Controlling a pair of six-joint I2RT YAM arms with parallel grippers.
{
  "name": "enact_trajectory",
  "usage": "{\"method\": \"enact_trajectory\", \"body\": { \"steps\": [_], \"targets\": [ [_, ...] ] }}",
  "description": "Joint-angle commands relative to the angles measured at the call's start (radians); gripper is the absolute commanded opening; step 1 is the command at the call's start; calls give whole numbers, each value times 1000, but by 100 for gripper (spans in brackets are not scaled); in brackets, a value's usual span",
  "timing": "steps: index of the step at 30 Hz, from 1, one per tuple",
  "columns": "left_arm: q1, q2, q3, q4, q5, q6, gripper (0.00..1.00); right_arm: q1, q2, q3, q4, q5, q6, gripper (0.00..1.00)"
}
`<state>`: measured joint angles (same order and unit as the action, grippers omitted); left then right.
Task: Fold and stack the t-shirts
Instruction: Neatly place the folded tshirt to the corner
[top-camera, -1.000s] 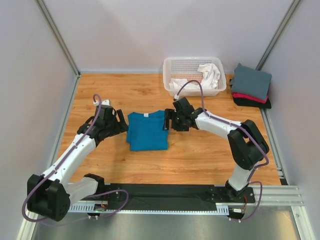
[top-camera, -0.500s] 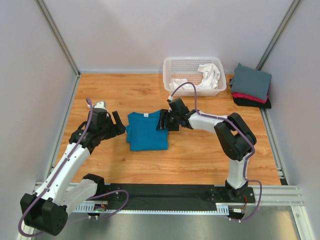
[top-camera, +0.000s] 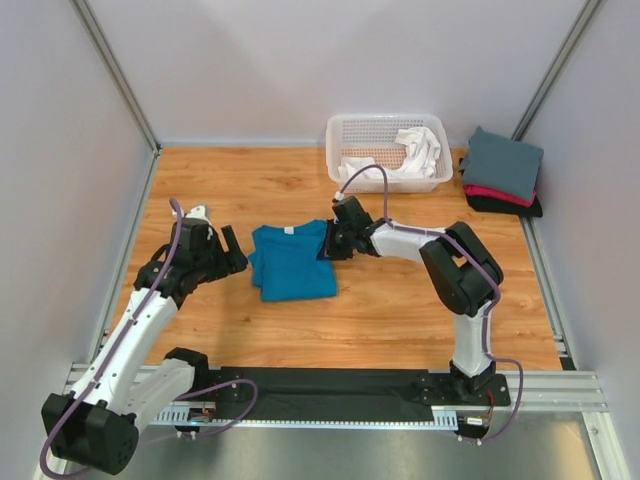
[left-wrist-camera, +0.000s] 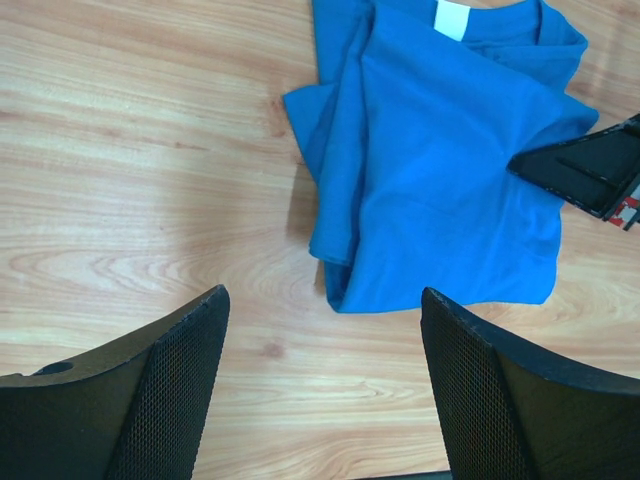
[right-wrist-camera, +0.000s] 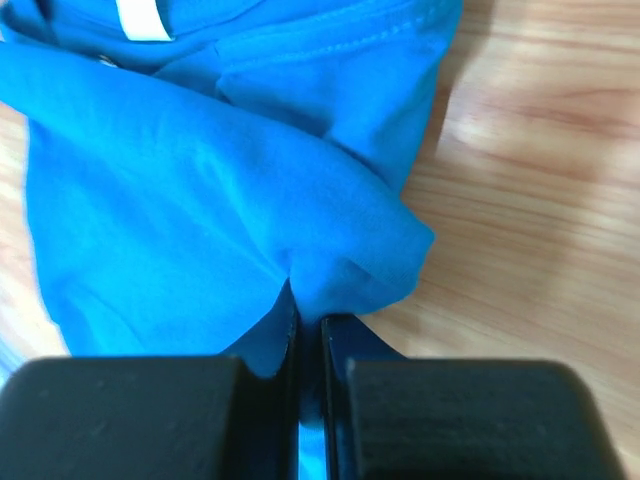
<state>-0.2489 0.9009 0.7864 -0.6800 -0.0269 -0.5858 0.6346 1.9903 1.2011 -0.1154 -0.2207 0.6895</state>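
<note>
T-shirt (top-camera: 292, 262) teal, folded, frame centre on counter (top-camera: 400, 310) | right gripper (top-camera: 326, 245) jaws pinching its right edge, arm pushed further left | left gripper (top-camera: 235, 252) jaws spread, empty, drawn back | probably one-armed transfer next

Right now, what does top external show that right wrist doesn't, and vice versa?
Top external only: the open left gripper beside the teal-blue shirt, the basket holding white cloth, the folded stack at far right. Right wrist only: the right gripper shut on a fold of that shirt's edge. Both: the shirt, its white neck label, the wooden table.
</note>
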Motion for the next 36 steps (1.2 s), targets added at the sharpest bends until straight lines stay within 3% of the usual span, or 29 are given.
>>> {"method": "enact_trajectory", "body": {
  "steps": [1, 9, 14, 22, 31, 36],
  "targets": [
    [17, 0, 43, -7, 21, 52, 84, -3, -92, 61, -219, 170, -131, 0],
    [54, 29, 102, 17, 62, 112, 84, -111, -254, 103, -539, 409, -413, 0],
    [63, 44, 145, 16, 74, 168, 84, -206, -301, 106, -589, 685, -554, 0],
    [63, 15, 126, -6, 36, 181, 84, -426, -329, 219, -550, 549, -870, 0],
    [63, 18, 125, -1, 47, 178, 84, -481, -216, 397, -477, 685, -1255, 0],
    [63, 73, 157, -23, 48, 182, 84, -500, -137, 463, -372, 721, -1351, 0]
  ]
}}
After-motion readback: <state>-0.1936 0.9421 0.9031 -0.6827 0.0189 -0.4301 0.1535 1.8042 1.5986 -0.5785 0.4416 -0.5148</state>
